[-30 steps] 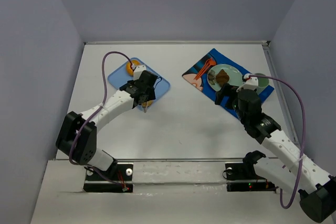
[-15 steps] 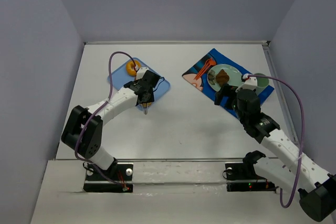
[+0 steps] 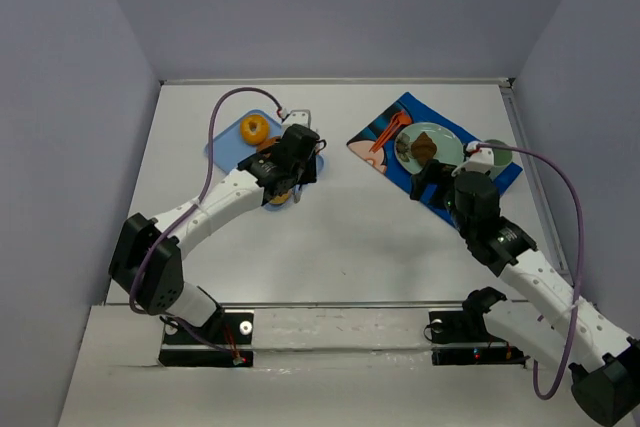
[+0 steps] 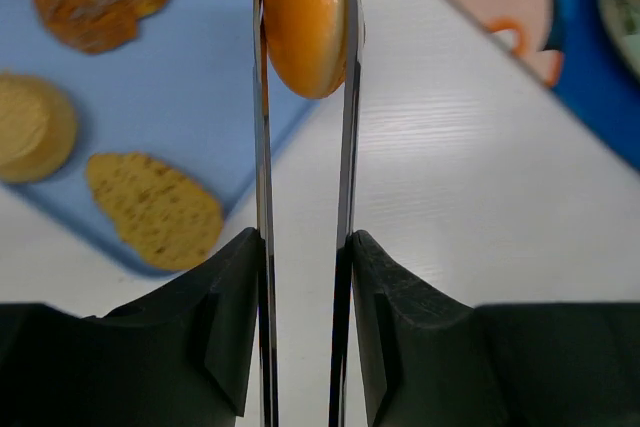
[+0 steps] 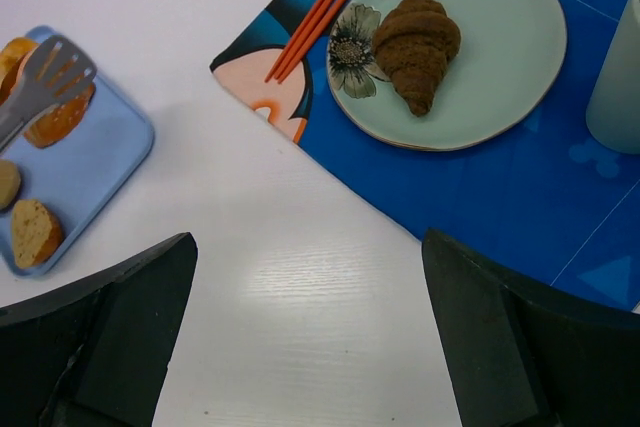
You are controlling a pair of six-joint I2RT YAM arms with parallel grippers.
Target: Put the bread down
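The left tool (image 4: 305, 247) has just closed on the tongs (image 5: 50, 67), pinching a bun (image 4: 305, 17) over the tray (image 4: 190, 87) — ready to carry, I think; the right tool (image 5: 310, 277) stands apart, empty.

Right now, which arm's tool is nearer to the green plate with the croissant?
Right. The right tool sits just in front of the plate; the left tool, gripping tongs, is far off at the blue tray.
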